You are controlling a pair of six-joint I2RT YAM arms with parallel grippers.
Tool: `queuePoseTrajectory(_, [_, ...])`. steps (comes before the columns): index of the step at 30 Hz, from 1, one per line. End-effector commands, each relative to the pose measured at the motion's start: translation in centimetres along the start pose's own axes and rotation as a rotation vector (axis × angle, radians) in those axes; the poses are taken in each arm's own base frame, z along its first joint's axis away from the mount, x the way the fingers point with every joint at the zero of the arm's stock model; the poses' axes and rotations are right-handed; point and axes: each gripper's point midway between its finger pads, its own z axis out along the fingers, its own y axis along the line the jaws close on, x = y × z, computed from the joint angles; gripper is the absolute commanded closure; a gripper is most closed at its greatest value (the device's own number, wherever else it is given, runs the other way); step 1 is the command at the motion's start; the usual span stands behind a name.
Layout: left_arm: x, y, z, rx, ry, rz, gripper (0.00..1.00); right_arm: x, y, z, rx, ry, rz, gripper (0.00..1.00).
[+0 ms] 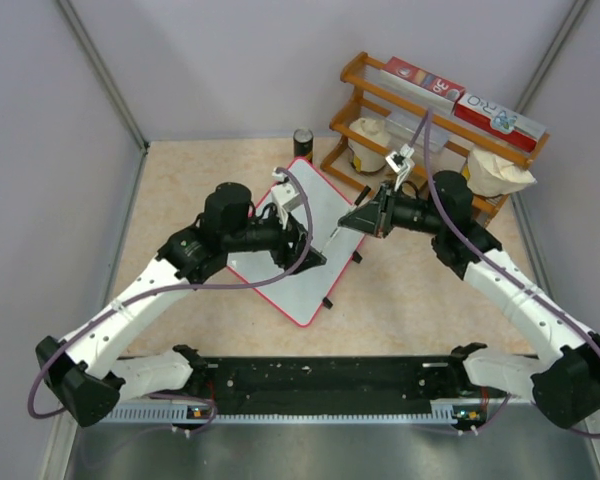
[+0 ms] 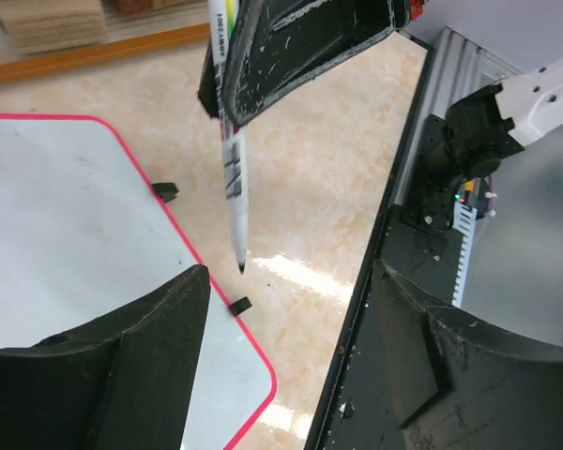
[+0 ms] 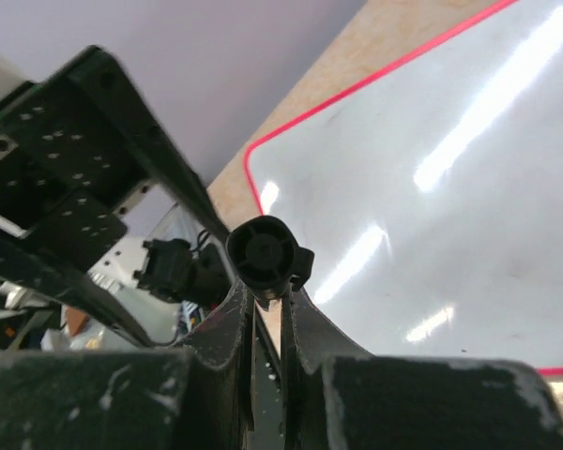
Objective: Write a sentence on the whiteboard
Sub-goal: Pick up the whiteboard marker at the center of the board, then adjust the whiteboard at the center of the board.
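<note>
The whiteboard lies tilted on the beige table, white with a red rim and small black clips on its right edge. No sentence shows on its surface. My right gripper is shut on a white marker, whose black rear end sticks out between the fingers. The marker tip hangs above the board, inside its right edge. My left gripper stands open over the board with nothing between its fingers, a little short of the marker tip.
A wooden rack at the back right holds red-and-white boxes and pale bags. A dark can stands behind the board. The black base rail runs along the near edge. Grey walls enclose the table.
</note>
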Motion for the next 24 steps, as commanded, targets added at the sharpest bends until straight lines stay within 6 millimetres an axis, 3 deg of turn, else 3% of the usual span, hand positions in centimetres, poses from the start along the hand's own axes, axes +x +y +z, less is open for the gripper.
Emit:
queuePoseTrajectory(1, [-1.0, 1.2, -1.5, -0.131, -0.085, 0.036, 0.25, -2.1, -2.7, -1.6, 0.242, -0.087, -0.046, 1.0])
queuePoseTrajectory(5, [1.0, 2.3, -0.5, -0.189, -0.043, 0.008, 0.27, -2.3, -6.3, -3.9, 0.38, -0.148, 0.041, 1.0])
queuePoseTrajectory(8, [2.8, 2.2, 2.0, -0.191, 0.001, -0.008, 0.29, -2.0, -9.2, -6.3, 0.454, -0.189, 0.125, 1.0])
queuePoseTrajectory(9, [4.3, 1.7, 3.6, -0.175, 0.044, -0.013, 0.3, -1.4, -10.0, -6.9, 0.476, -0.19, 0.15, 1.0])
queuePoseTrajectory(11, [5.1, 2.1, 5.4, -0.216, 0.051, -0.001, 0.36, -1.3, -11.1, -8.3, 0.512, -0.208, 0.173, 1.0])
queuePoseTrajectory(12, [7.2, 1.6, 7.3, -0.206, 0.108, 0.004, 0.38, -1.0, -11.4, -8.6, 0.526, -0.208, 0.18, 1.0])
queuePoseTrajectory(13, [7.9, 1.5, 8.2, -0.209, 0.126, 0.012, 0.4, -0.8, -11.8, -9.0, 0.539, -0.209, 0.187, 1.0])
queuePoseTrajectory(14, [8.3, 2.1, 9.2, -0.25, 0.124, 0.023, 0.47, -0.6, -11.9, -9.2, 0.547, -0.207, 0.19, 1.0])
queuePoseTrajectory(15, [10.4, 2.0, 10.9, -0.248, 0.179, 0.028, 0.53, -0.1, -12.3, -9.6, 0.564, -0.201, 0.2, 1.0])
queuePoseTrajectory(17, [12.1, 2.9, 12.4, -0.301, 0.217, 0.034, 0.69, 0.3, -12.5, -9.8, 0.571, -0.196, 0.204, 1.0])
queuePoseTrajectory(18, [13.9, 3.1, 13.7, -0.307, 0.268, 0.025, 0.93, 0.8, -12.8, -9.8, 0.579, -0.188, 0.215, 1.0])
queuePoseTrajectory(19, [14.7, 3.9, 14.2, -0.348, 0.287, 0.033, 1.0, 1.0, -12.9, -9.8, 0.581, -0.186, 0.22, 1.0])
queuePoseTrajectory(24, [19.8, 6.0, 16.1, -0.441, 0.422, 0.052, 1.0, 2.1, -13.5, -9.9, 0.595, -0.167, 0.243, 1.0])
